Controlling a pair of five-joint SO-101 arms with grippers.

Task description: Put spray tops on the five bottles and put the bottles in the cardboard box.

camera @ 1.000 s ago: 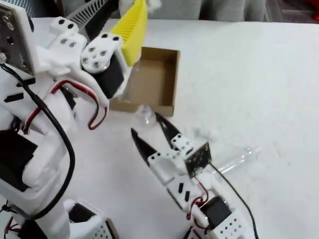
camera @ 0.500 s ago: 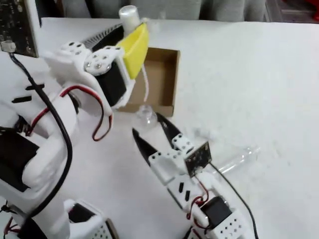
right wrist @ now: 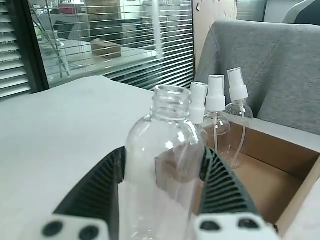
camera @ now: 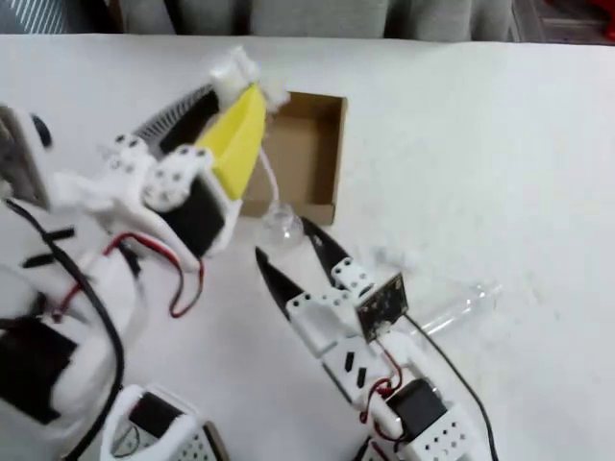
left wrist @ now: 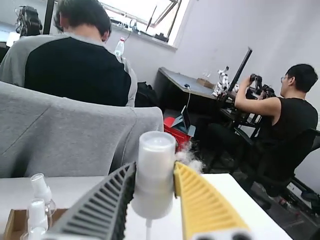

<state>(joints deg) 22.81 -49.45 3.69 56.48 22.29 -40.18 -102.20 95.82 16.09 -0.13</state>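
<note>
The spray top [left wrist: 156, 150] is sitting pinched between the grey and yellow fingers of the left gripper [left wrist: 154, 172]. It is raised over the near edge of the cardboard box [camera: 306, 144], and its thin dip tube [camera: 268, 184] is dangling down toward the open bottle [right wrist: 162, 150]. That bottle is standing upright on the tabletop [camera: 500, 144] just in front of the box, and the right gripper [right wrist: 162, 157] is clasping it on both sides, steadying it.

So the step in hand is looking like the capping of this bottle. The next move is calling for care. The tube's tip needs threading into the narrow neck, then the top needs lowering straight and seating, with the right arm bracing the bottle against tipping. A tube that thin may well sway and catch the rim.

Three capped bottles [right wrist: 216, 105] are already standing in the box behind. A clear object [camera: 461, 305] is lying on the tabletop, well apart. Whether it is the fifth bottle, I cannot tell.
</note>
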